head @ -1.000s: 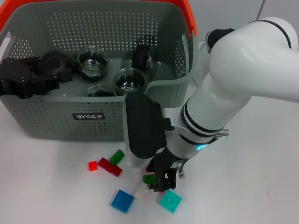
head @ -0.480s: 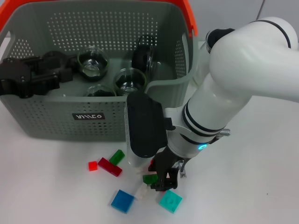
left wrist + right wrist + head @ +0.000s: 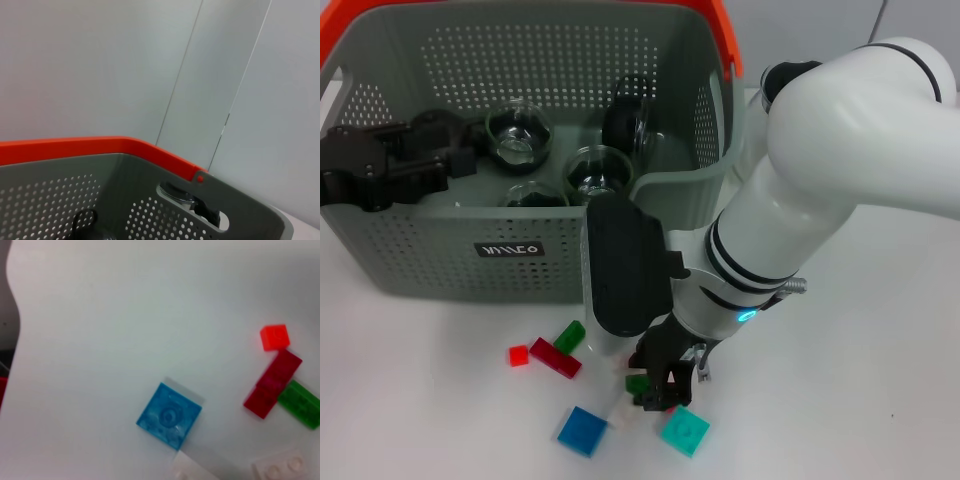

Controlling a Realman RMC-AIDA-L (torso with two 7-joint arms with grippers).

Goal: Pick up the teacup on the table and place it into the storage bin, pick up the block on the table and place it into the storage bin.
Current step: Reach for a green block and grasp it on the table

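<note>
White table [image 3: 880, 400], pale wall behind it.

Storage bin [image 3: 450, 270]: grey perforated basket, orange handle along its upper rim, small black logo label on the near wall. Stands at the far left of the table. Inside: several glass teacups [image 3: 518, 135] with dark contents, lying close together on the bin floor.

Left gripper [image 3: 370, 165]: black, sits inside the bin at its left end, just beside the cups. Its fingers are apart. Its wrist camera sees only the bin's orange rim, the inner wall and the room beyond.

Right gripper [image 3: 658, 385]: black, at the end of the large white arm, lowered to the table just in front of the bin. Fingers partly open, beside a dark green block [image 3: 640, 382].

Loose blocks on the table, in front of the bin:
- small red block [image 3: 519, 354], nearest the left
- dark red block [image 3: 555, 357], long, beside it
- light green block [image 3: 570, 336], touching the dark red one
- blue block [image 3: 582, 431], square, nearer the table's front edge
- teal block [image 3: 684, 431], square, just beside the right gripper
- white blocks [image 3: 277, 467], pale, between blue and teal
</note>
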